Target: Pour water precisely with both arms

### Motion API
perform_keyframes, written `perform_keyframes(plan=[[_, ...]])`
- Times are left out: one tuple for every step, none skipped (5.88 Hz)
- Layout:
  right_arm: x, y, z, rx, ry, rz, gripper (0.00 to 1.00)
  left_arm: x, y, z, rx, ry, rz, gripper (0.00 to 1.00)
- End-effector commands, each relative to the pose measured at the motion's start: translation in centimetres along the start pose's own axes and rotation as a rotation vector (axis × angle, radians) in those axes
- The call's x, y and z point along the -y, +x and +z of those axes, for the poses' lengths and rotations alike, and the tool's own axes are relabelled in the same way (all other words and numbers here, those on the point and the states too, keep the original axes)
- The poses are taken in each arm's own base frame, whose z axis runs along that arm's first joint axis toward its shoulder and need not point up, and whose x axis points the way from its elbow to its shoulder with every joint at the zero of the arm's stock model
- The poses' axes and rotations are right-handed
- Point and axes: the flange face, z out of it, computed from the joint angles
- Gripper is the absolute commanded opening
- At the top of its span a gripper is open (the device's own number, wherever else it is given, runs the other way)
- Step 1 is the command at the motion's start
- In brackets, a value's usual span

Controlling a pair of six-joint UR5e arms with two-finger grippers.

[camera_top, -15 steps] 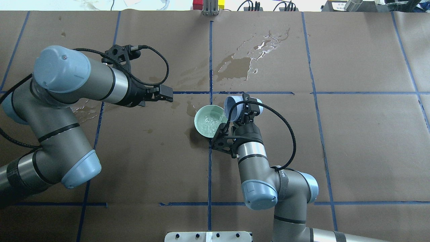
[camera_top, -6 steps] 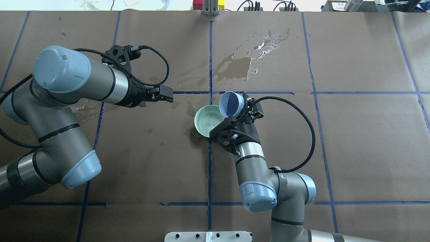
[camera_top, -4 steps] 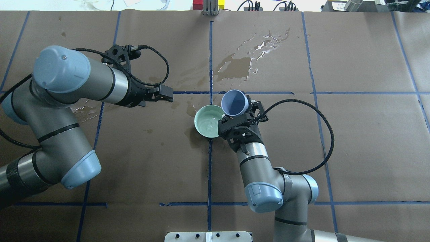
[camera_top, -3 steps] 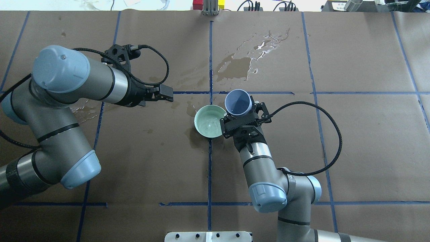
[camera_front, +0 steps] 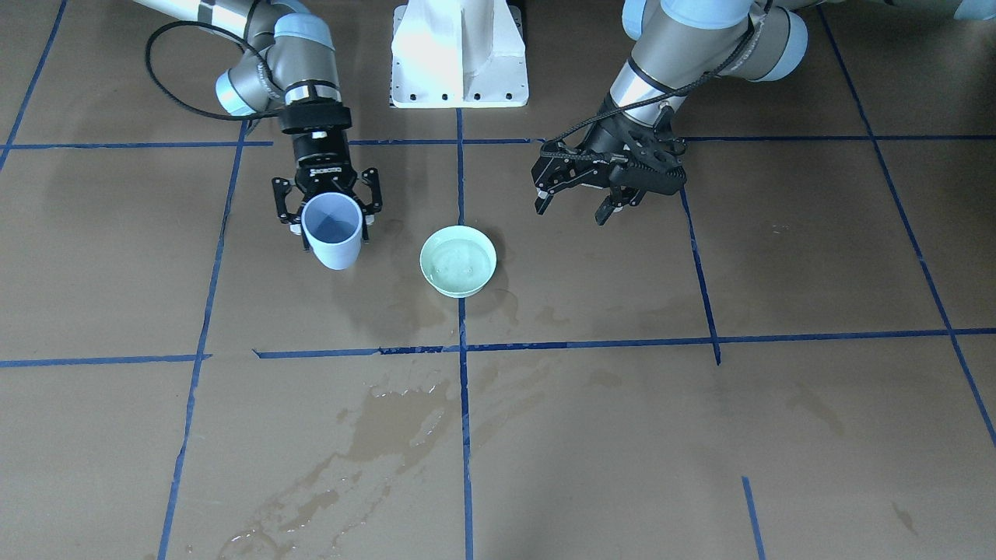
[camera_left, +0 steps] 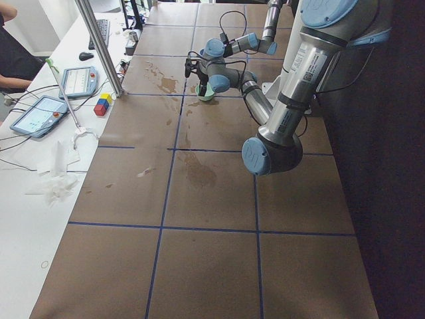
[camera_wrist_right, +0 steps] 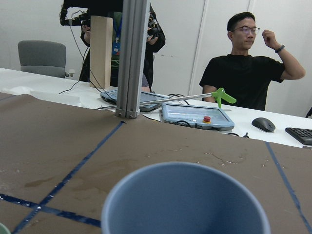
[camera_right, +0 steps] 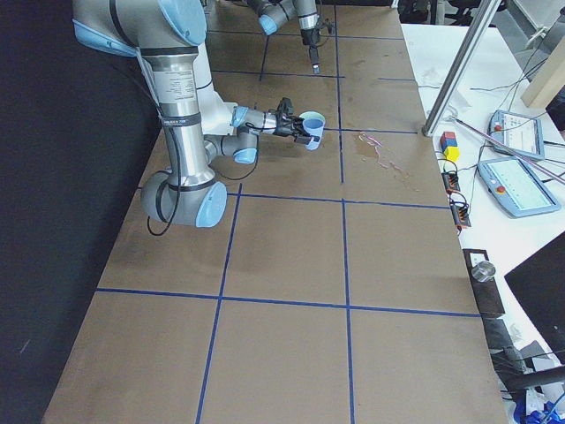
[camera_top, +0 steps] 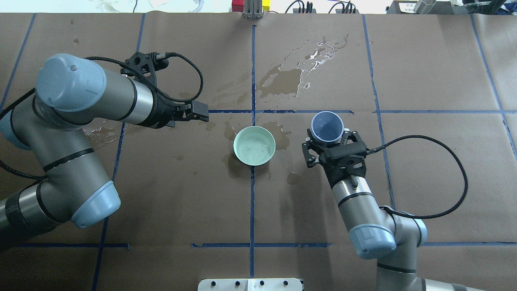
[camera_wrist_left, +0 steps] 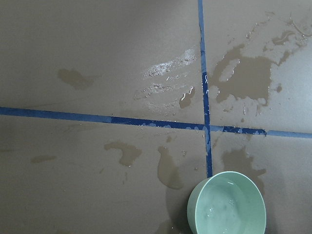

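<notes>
Clamps right gripper (camera_top: 329, 140) on an upright blue cup (camera_top: 327, 125), well apart from the mint-green bowl (camera_top: 254, 145). Keeps the water (camera_top: 253, 149) pooled in that bowl, astride a blue tape line (camera_top: 252, 202). Hovers left gripper (camera_front: 572, 211) on the bowl's opposite side, fingers spread and empty, bare brown paper (camera_top: 181, 182) between.

Two cameras look steeply down on the desk (camera_top: 444, 60) from opposite long sides; two more look along it from its ends. The left wrist camera peers down close at the bowl (camera_wrist_left: 227, 204), which both high views share. The right wrist camera seems to look level over the cup (camera_wrist_right: 185, 204).
</notes>
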Motion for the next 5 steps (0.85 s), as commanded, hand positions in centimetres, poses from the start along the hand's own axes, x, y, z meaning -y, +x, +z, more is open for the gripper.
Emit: perform_keyframes(plan=[[-0.9, 8.3, -1.8, -0.049, -0.013, 0.033, 0.00, 0.0, -0.1, 0.0, 0.001, 0.000, 0.000, 1.00], [-1.2, 13.6, -2.4, -0.084, -0.006, 0.043, 0.00, 0.0, -0.1, 0.0, 0.001, 0.000, 0.000, 1.00], [-2.3, 19.8, -4.3, -0.078, 0.001, 0.078, 0.00, 0.0, -0.1, 0.1, 0.003, -0.001, -0.001, 1.00], [-3.2, 25.7, -6.6, -0.081, -0.008, 0.068, 0.00, 0.0, -0.2, 0.1, 0.005, -0.001, -0.002, 1.00], [-4.4, 27.6, -6.7, -0.098, -0.019, 0.040, 0.00, -0.2, -0.8, 0.3, 0.014, -0.005, -0.003, 1.00]])
